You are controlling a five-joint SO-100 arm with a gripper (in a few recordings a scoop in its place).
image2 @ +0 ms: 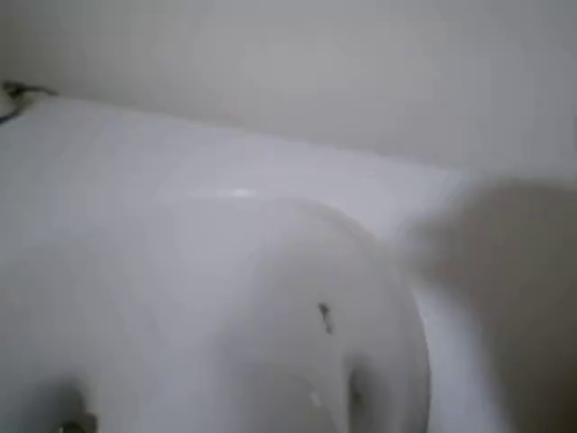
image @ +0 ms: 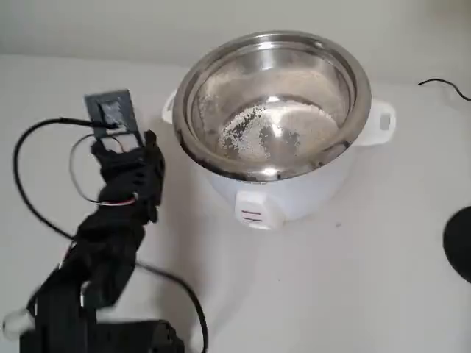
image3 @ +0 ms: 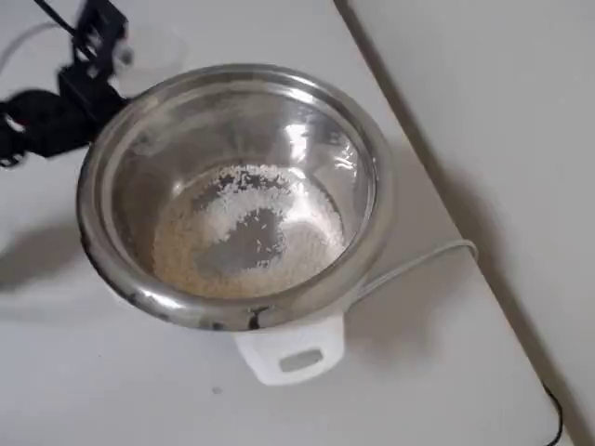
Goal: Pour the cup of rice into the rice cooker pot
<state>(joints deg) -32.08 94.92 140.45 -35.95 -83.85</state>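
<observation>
**Rice is in the pot; the risks are around the arm**

- Gripper (image: 118, 121) sits left of the cooker in the fixed view, just beside its left handle and near rim height. I can't tell whether the jaws are open or closed, as black parts and motion blur hide them.
- Cup: no confident ID. The overhead view shows a faint pale round patch (image3: 149, 46) beside the lower part of the arm that may be it. The wrist view has a whitish rounded blur close to the lens, which could be the cup or the cooker wall.
- Rice (image3: 246, 228) lies as a ring-shaped layer on the bottom of the rice cooker pot (image: 360, 84). I see no grains on the worktop (image: 368, 294), so the pour looks done.

What could go wrong from here:
- If the gripper has the cup and it's tipped, leftover grains spill on the worktop as the arm pulls away from the rim.
- A sideways swing to the right clips the pot rim or the white cooker body (image: 294, 195). The cooker sits loose on the worktop and would slide.
- The black cable loop (image: 26, 147) by the arm could snag on a joint during retract and jerk the move.
- The cooker's white cord (image3: 418, 265) runs off toward the worktop edge, so any shove on the cooker tugs it.
</observation>
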